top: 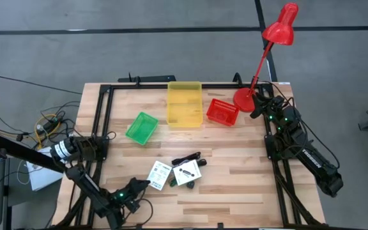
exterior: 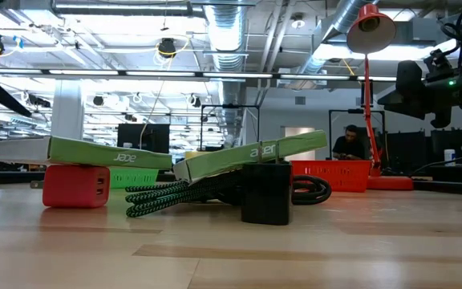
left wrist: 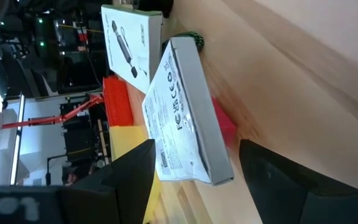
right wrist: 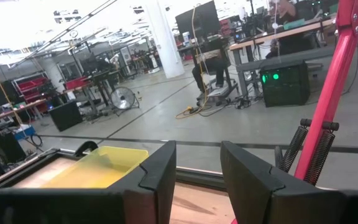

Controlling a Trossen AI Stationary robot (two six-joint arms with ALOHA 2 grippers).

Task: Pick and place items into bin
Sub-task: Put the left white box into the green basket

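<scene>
Left gripper (top: 135, 189): dark, 2 fingers spread wide, nothing between them; low at the near left of the wooden table (top: 235, 182), aimed at the left packet, arm folded along the table's left edge.

Green bin (top: 141, 128): small, plastic, rectangular, tilted, left of the yellow bin.

Left packet (top: 160, 174): flat white box, green edge, black print; 1 end propped on the pink cube (exterior: 76, 185), a matte block with rounded corners.

Cable bundle (top: 187, 158): braided black-green cord, coiled, under the right packet.

Right packet (top: 187, 173): flat, white, black picture printed on top; tilted.

Black cube (exterior: 266, 193): matte, square, in front of the cable.

Yellow bin (top: 184, 103): translucent, rectangular, far centre.

Red basket (top: 222, 112): slotted plastic, right of yellow.

Red lamp (top: 267, 51): round base, far right.

Right gripper (top: 259, 108): fingers parted narrowly, nothing held; raised by the lamp base.
</scene>
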